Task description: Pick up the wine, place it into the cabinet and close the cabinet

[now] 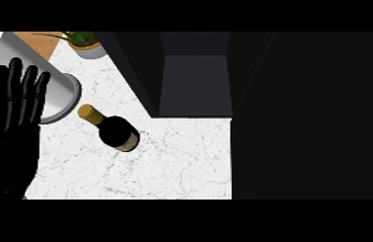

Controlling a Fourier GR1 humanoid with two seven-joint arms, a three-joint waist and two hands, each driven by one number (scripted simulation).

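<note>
Dark wine bottle stands apart, right of the left robot hand, fingers spread.

a glossy black left hand with long, slim, rounded fingers, all one colour, unmarked

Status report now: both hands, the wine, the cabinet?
Left hand open, resting at left edge; right hand not in view. Wine bottle upright on counter, untouched. Cabinet open; path looks unobstructed.

Looked like a home kitchen. Showed a marble counter, a dark open cabinet, a wine bottle and a potted plant.
</note>
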